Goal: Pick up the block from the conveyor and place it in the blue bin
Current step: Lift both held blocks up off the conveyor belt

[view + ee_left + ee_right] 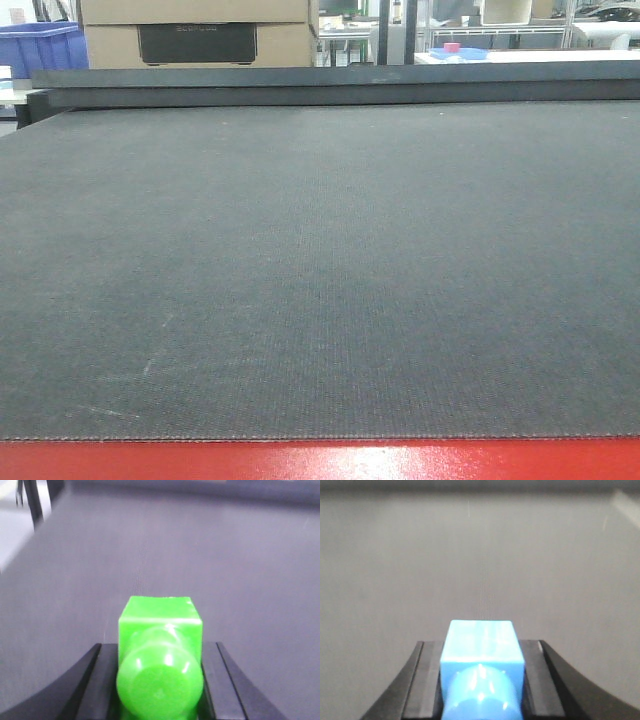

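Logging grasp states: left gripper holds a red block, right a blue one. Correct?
No. The left gripper holds a green block, not red; the left wrist view shows it. The right gripper does hold a blue block.

The conveyor (320,270) belt looks like matt, fine-woven grey fabric, a bit scuffed. Its frame (320,462) is shiny red painted metal. The green block (160,625) and the blue block (481,645) are glossy smooth plastic.

No text is legible; faint lettering on the dark panel (197,43) of the cardboard box (110,45) is blurred.
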Motion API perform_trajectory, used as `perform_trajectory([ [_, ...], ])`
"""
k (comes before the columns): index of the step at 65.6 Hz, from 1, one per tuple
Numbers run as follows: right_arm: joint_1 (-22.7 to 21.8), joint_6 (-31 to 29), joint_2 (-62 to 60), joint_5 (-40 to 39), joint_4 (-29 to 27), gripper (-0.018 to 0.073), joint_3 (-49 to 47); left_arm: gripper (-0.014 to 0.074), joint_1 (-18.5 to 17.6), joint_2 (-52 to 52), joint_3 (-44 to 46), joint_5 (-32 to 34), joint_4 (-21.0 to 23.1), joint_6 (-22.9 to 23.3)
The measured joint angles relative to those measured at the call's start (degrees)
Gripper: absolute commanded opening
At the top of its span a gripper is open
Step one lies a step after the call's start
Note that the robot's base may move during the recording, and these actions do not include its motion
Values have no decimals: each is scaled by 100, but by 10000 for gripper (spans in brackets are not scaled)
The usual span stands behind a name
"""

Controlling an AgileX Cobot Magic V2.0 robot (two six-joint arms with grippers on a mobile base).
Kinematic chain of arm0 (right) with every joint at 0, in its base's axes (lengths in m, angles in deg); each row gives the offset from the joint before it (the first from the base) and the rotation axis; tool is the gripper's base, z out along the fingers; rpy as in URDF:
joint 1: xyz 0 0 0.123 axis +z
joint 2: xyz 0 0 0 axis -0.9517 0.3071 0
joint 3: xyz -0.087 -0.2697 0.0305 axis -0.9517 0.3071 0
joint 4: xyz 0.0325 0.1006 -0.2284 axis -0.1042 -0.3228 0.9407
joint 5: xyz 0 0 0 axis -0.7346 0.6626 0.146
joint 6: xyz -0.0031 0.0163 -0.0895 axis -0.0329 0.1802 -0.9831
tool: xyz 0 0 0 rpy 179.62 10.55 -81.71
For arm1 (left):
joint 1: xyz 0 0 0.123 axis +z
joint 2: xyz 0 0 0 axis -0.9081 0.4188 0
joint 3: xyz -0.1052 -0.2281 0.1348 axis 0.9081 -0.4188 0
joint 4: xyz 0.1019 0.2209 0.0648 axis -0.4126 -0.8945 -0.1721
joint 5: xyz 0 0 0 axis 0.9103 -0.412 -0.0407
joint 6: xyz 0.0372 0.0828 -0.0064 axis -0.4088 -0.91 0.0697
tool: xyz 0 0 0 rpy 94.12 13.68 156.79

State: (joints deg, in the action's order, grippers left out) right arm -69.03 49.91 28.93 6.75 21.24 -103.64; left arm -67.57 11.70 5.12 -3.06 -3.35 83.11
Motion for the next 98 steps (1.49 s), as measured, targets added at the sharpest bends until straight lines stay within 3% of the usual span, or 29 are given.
perform_trajectory([
  [26, 0, 0, -1047, -410, 0, -162, 0, -111, 0, -1059, -13, 19, -48, -4],
  [98, 0, -10, -1055, -410, 0, -162, 0, -111, 0, -1097, -13, 19, -102, -4],
])
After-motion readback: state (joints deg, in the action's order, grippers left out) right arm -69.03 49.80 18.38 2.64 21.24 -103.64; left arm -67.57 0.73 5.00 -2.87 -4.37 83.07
